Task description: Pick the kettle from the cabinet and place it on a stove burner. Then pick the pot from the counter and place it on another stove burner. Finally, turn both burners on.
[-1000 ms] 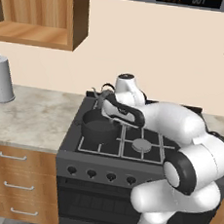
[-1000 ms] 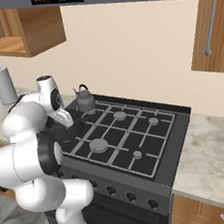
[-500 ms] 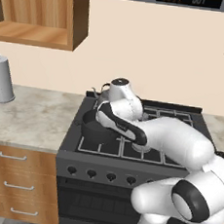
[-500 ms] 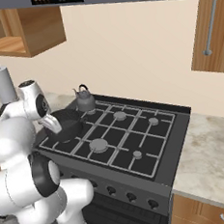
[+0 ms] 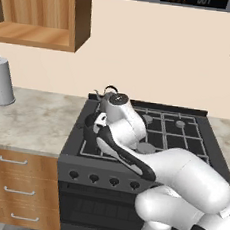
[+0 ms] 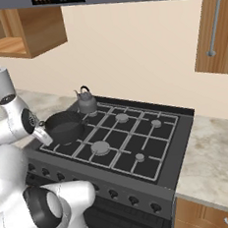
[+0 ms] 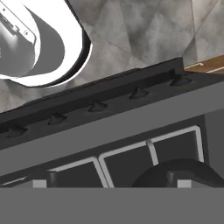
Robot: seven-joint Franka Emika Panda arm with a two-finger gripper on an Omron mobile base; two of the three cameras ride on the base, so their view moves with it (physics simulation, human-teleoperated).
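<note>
Both placements look done. Kettle (image 6: 86,102) sits on the far left burner of the stove (image 6: 174,144); pot (image 6: 64,126) sits on the near left burner, just in front of the kettle, with nothing gripping either. Left base view: kettle (image 5: 109,92) handle peeks out behind the arm. Gripper (image 6: 43,134) hangs at the stove's left front edge beside the pot, fingers spread wide, empty. Hand view looks down over the stove's front edge at the knobs (image 7: 97,107). No flame visible on any burner, so what's left, by my read: turning both knobs on. Canister (image 5: 2,81) stands on the counter (image 5: 31,118), far left.
</note>
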